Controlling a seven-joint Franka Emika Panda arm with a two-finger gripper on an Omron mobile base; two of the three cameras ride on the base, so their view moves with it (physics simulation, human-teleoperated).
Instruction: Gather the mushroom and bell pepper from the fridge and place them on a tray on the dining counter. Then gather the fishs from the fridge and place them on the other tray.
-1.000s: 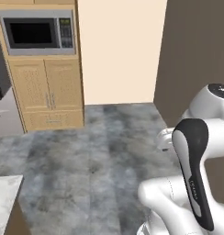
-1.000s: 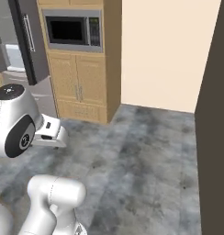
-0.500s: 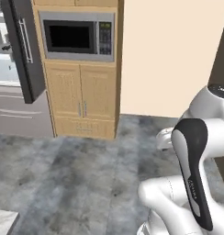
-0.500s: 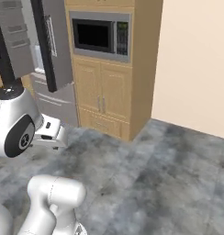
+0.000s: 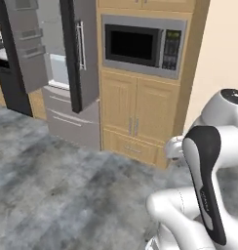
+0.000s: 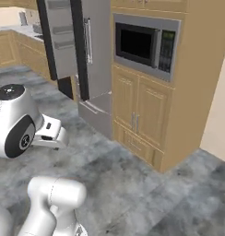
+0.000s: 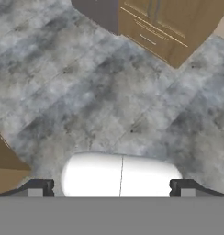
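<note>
The tall grey steel fridge (image 5: 67, 58) stands ahead with doors open, beside the wooden cabinet (image 6: 146, 110). The gripper (image 7: 111, 186) is wide and empty. Next job, I think: roll closer and reach inside.

No legible text found — the microwave (image 5: 143, 46) panel shows green marks, too blurred to read — the arm's lettering likewise.
</note>
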